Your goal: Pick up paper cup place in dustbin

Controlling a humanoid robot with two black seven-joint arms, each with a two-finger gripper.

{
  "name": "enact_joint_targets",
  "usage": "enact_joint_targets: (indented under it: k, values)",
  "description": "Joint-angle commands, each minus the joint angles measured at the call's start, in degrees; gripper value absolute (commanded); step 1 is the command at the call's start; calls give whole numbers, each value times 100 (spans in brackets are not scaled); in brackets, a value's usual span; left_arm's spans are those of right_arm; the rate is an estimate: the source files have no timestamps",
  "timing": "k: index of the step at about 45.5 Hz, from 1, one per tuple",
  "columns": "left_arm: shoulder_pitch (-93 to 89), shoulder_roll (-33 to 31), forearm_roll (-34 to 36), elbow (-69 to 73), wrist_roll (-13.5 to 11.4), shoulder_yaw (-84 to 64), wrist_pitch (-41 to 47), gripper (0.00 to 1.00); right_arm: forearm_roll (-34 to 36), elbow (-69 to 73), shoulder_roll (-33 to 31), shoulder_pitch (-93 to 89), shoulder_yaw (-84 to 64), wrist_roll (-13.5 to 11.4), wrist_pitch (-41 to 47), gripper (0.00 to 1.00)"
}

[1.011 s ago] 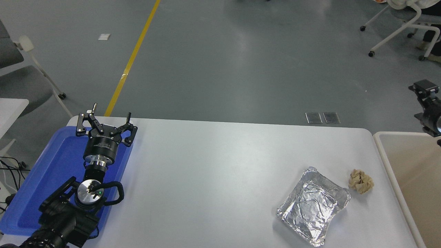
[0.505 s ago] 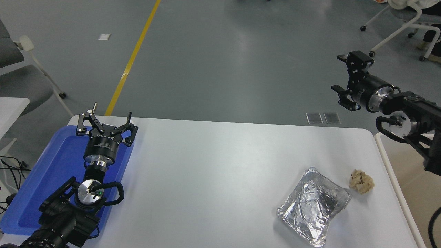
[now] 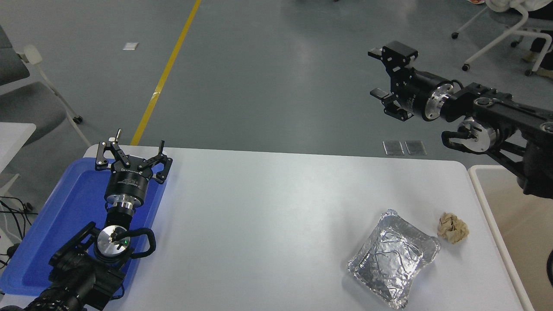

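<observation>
Illumination bright, even and diffuse, from overhead. White table (image 3: 268,203) shows a broad soft sheen across its middle, no clipping. Grey floor (image 3: 276,65) carries pale hazy reflections at far centre. Foil packet (image 3: 391,259) glints in small specular patches. Shadows faint, short, soft-edged. Focus sharp throughout; no motion blur, no noticeable edge distortion.

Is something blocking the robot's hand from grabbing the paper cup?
No paper cup shows anywhere in this view, so I cannot tell. The right hand is empty, up beyond the table's far edge. On the table lie only a blue tray, a foil packet and a brown paper ball, beside the bin.
</observation>
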Motion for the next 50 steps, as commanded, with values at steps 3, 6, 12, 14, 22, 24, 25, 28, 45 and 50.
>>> enact_joint_targets:
  k: [3, 6, 12, 14, 22, 24, 25, 28, 45, 50]
  values:
    - [0, 0, 0, 0, 0, 0, -1, 100, 17, 42, 190, 1103, -1467, -62, -24, 100]
    - [0, 0, 0, 0, 0, 0, -1, 100, 52, 59, 199, 1349, -1863, -62, -15, 100]
    - [0, 0, 0, 0, 9, 9, -1, 100, 53, 77, 234, 1736, -2548, -62, 2, 100]
    - [-9, 0, 9, 0, 17, 9, -1, 100, 44, 77, 304, 1868, -2812, -62, 2, 100]
    - [-9, 0, 9, -9, 26, 9, -10, 100, 0, 208, 506, 2413, -4025, -53, 64, 100]
    - [-9, 0, 9, -9, 26, 9, -10, 100, 0, 287, 559, 2571, -4306, -53, 73, 100]
    - [-9, 0, 9, -9, 26, 9, -10, 100, 0, 323, 603, 2667, -4429, -53, 81, 100]
    - [-9, 0, 9, -9, 26, 9, -10, 100, 0, 463, 761, 2966, -4868, -44, 90, 100]
    - [-9, 0, 9, -9, 35, 18, -10, 100, 88, 1975, 1746, 4469, -6680, -18, 406, 100]
    - [-9, 0, 9, -9, 35, 9, -10, 100, 79, 2291, 1878, 4839, -6961, -9, 994, 100]
